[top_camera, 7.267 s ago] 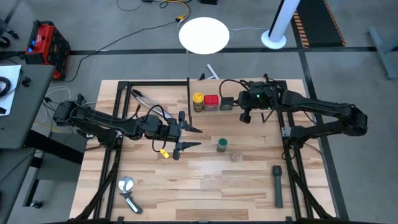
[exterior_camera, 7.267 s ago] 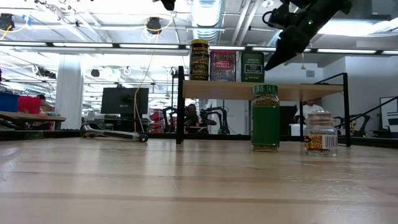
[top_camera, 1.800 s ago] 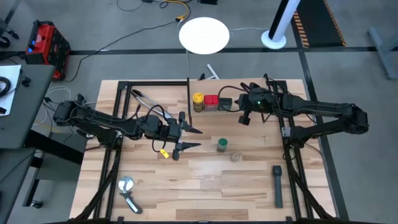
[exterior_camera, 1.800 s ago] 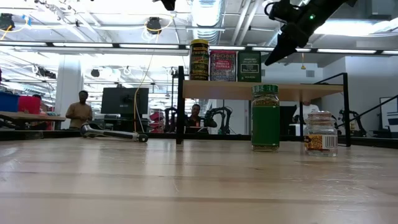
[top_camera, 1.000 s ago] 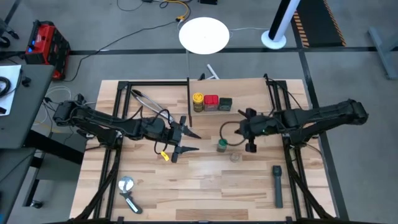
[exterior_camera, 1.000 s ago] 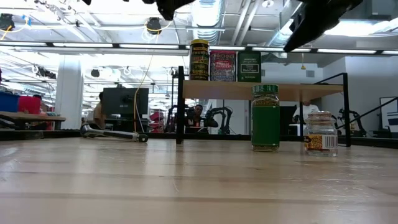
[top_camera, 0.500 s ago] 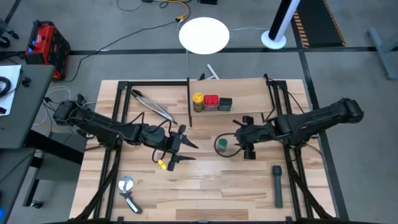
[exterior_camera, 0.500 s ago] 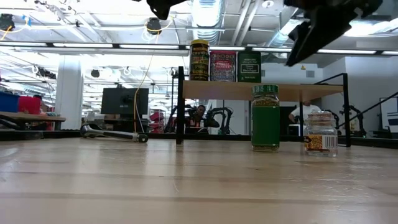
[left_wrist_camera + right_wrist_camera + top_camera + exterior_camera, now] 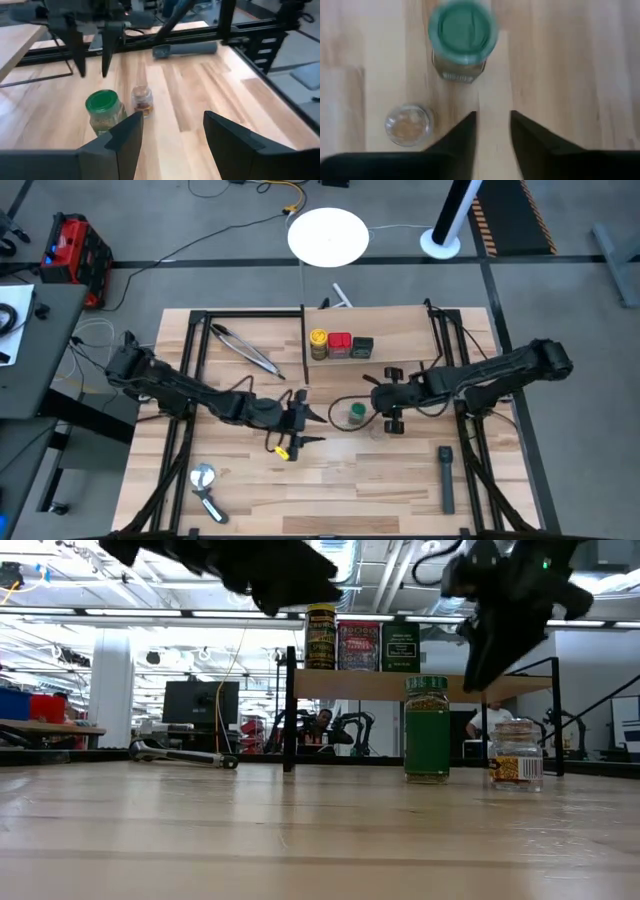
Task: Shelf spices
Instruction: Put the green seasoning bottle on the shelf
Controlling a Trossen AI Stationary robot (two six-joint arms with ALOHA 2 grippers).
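The shelf [image 9: 400,340] stands at the table's far middle, and a yellow jar [image 9: 318,340], a red tin [image 9: 339,343] and a dark tin [image 9: 362,347] stand on its panel. The green-lidded jar [image 9: 355,413] and the small clear jar [image 9: 409,125] stand upright on the tabletop in front of it. My right gripper [image 9: 492,127] hangs open above the table, pointing down, just right of the green-lidded jar [image 9: 462,30] and touching nothing. My left gripper [image 9: 172,132] is open to the left of both jars, level, facing them.
Metal tongs [image 9: 250,352] lie at the far left of the table. A silver round-headed tool [image 9: 207,488] lies near the front left, and a long black bar tool [image 9: 446,478] near the front right. Black frame rails [image 9: 190,370] run along both sides.
My right gripper has come down and moved a little left, toward the green-lidded jar, staying open. My left gripper has moved toward the table's right and near edges, closer to the two jars. Neither jar has moved.
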